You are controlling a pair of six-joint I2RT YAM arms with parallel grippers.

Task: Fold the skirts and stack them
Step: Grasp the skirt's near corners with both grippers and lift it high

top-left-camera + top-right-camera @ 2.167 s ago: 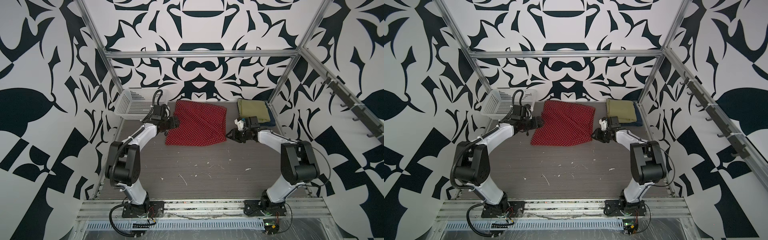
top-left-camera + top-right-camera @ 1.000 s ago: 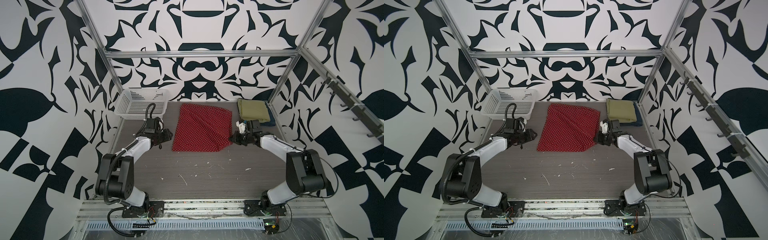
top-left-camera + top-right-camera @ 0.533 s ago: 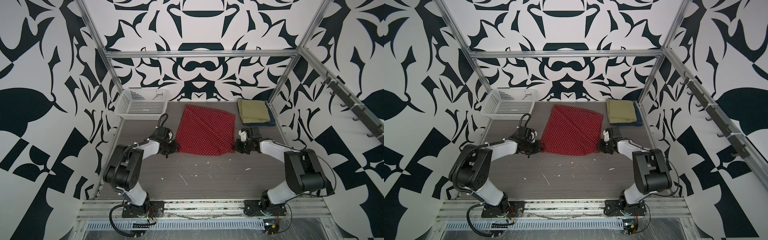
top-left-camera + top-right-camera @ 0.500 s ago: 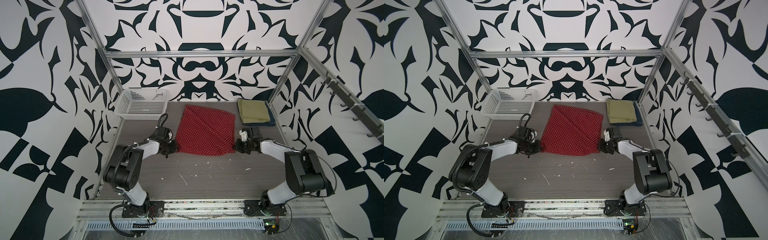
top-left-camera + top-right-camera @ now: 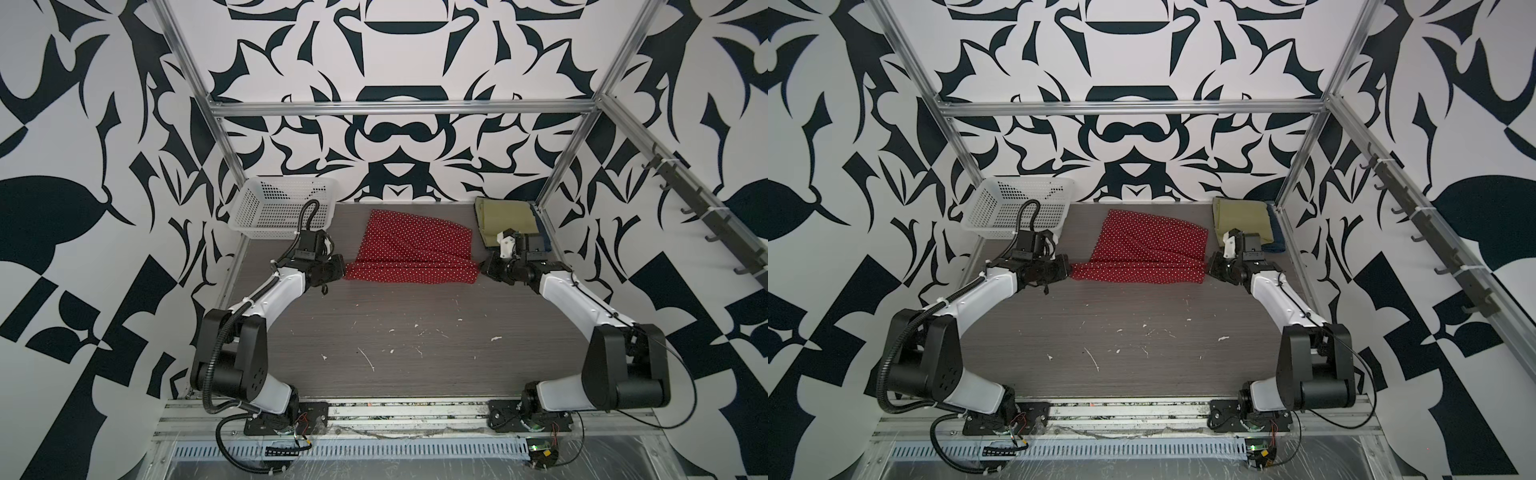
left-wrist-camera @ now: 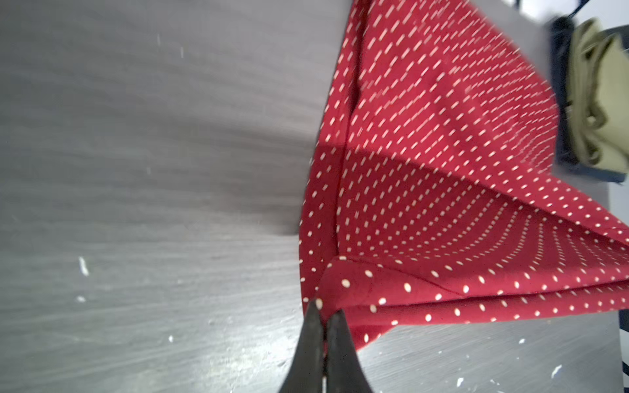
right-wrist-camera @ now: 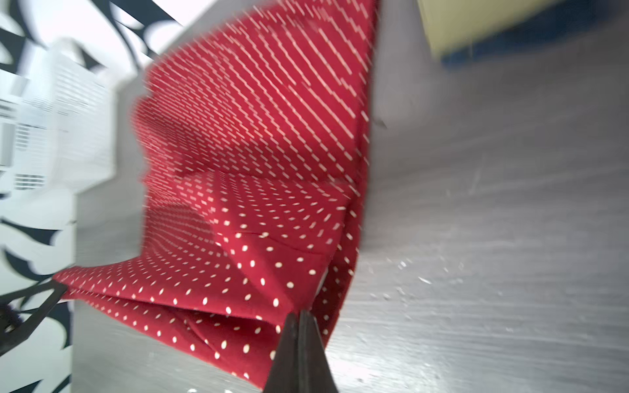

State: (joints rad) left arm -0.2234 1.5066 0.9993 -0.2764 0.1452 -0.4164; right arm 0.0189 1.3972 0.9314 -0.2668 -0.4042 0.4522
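The red polka-dot skirt (image 5: 409, 249) (image 5: 1148, 253) lies at the back middle of the table, and its near edge is lifted off the surface. My left gripper (image 5: 343, 272) (image 5: 1068, 270) is shut on the skirt's near left corner (image 6: 343, 289). My right gripper (image 5: 482, 268) (image 5: 1209, 266) is shut on the near right corner (image 7: 306, 289). In the wrist views each gripper (image 6: 323, 311) (image 7: 299, 314) has its jaws closed together over red cloth. The olive-green skirt (image 5: 503, 214) (image 5: 1241, 216) lies folded at the back right on top of the dark blue denim skirt (image 5: 542, 239) (image 5: 1277, 235).
A white perforated basket (image 5: 282, 208) (image 5: 1017, 208) stands at the back left, just behind my left wrist. Metal frame posts and patterned walls close in the table on three sides. White flecks dot the grey tabletop (image 5: 395, 340).
My left gripper went to the skirt's near left corner and shut on it. Both grippers then raised the near edge and carried it a little toward the back.
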